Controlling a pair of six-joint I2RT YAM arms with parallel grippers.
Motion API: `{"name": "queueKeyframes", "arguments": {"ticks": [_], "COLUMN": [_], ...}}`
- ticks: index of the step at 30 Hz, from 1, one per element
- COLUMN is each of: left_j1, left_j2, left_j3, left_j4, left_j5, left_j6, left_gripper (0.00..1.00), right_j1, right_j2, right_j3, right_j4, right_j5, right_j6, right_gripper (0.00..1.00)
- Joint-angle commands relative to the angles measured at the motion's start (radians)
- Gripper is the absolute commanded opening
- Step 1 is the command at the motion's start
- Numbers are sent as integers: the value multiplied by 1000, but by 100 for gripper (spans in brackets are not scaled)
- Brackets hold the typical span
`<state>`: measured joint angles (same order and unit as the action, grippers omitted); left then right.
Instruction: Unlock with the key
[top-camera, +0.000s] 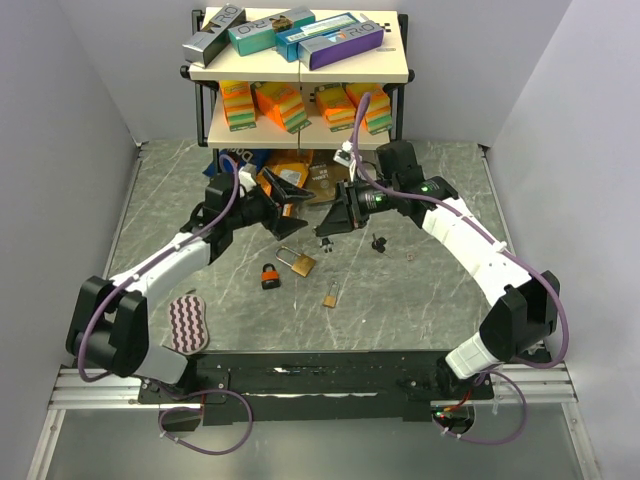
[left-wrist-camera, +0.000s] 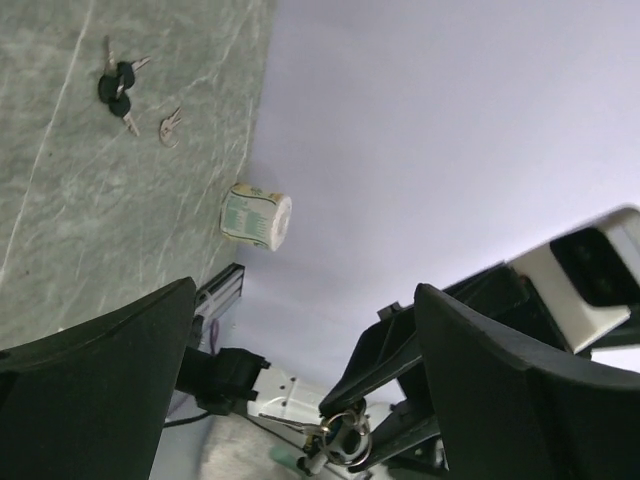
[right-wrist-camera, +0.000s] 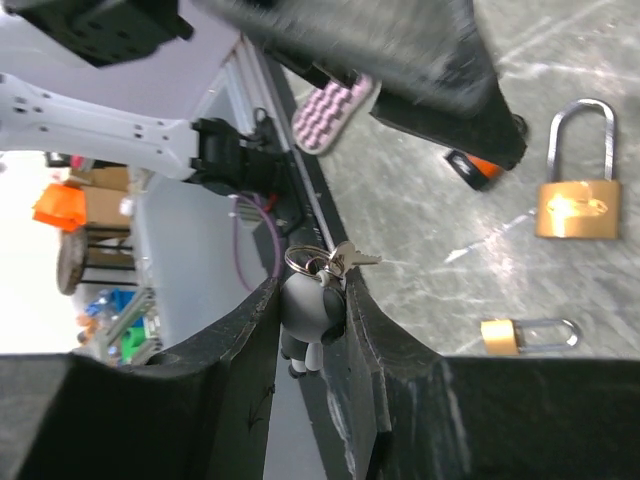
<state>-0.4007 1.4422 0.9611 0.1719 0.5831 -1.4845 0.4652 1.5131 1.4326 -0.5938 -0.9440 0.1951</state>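
My right gripper (right-wrist-camera: 310, 285) is shut on a round grey-and-black key fob (right-wrist-camera: 312, 305) with a ring and a silver key (right-wrist-camera: 350, 257) sticking out at the fingertips. In the top view it (top-camera: 326, 228) hovers above the table, facing my left gripper (top-camera: 298, 198), which is open and empty close beside it. The left wrist view shows the left gripper (left-wrist-camera: 305, 292) wide open, with the fob's ring (left-wrist-camera: 347, 436) between its fingers farther off. A brass padlock (top-camera: 298, 262), an orange-and-black padlock (top-camera: 271, 277) and a small brass padlock (top-camera: 330, 297) lie on the table below the grippers.
Black-headed keys (top-camera: 380, 242) and small silver keys (top-camera: 408, 254) lie right of the padlocks. A pink striped pad (top-camera: 186, 322) lies at the front left. A shelf (top-camera: 300, 72) with boxes stands at the back, with packets beneath it. A small labelled tub lies at the table's edge.
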Motion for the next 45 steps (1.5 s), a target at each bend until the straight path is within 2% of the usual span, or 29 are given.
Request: {"name": "queueKeyframes", "arguments": {"ticks": [1, 5, 11, 16, 22, 30, 34, 36, 37, 38, 40, 41, 43, 44, 45], "left_j1": [-3, -3, -4, -23, -32, -50, -58, -58, -58, -58, -58, -58, -58, -59, -58], "left_j2": [-101, -155, -166, -123, -86, -36, -22, -29, -37, -55, -68, -71, -74, -74, -74], "left_j3": [-31, -102, -197, -141, -102, -48, -42, -39, -38, -22, 23, 89, 148, 200, 223], "left_j4": [201, 397, 751, 733, 745, 742, 779, 744, 659, 603, 426, 218, 70, -83, -136], "left_j5": [40, 109, 198, 288, 330, 369, 385, 367, 350, 328, 246, 210, 128, 100, 75], "left_j6": [151, 230, 133, 193, 211, 222, 198, 213, 234, 251, 306, 326, 342, 334, 325], "left_gripper": [96, 99, 96, 96, 96, 99, 94, 98, 99, 97, 96, 96, 96, 96, 96], "right_j1": [-5, -25, -53, -63, -74, -76, -82, -92, -94, -97, -97, -96, -96, -96, -94], "right_j2": [-37, -59, -79, -85, -94, -83, -83, -96, -100, -108, -110, -108, -105, -105, -105], "right_j3": [-4, -26, -50, -44, -47, -37, -35, -43, -43, -38, -8, 3, 28, 34, 41], "right_j4": [115, 198, 294, 362, 439, 450, 434, 433, 430, 384, 309, 248, 195, 155, 138], "right_j5": [-94, -150, -205, -251, -300, -314, -302, -279, -270, -239, -204, -190, -148, -133, -109], "right_j6": [67, 159, 249, 316, 394, 408, 400, 395, 380, 359, 273, 248, 186, 166, 130], "right_gripper": [0, 0, 0, 0, 0, 0, 0, 0, 0, 0, 0, 0, 0, 0, 0]}}
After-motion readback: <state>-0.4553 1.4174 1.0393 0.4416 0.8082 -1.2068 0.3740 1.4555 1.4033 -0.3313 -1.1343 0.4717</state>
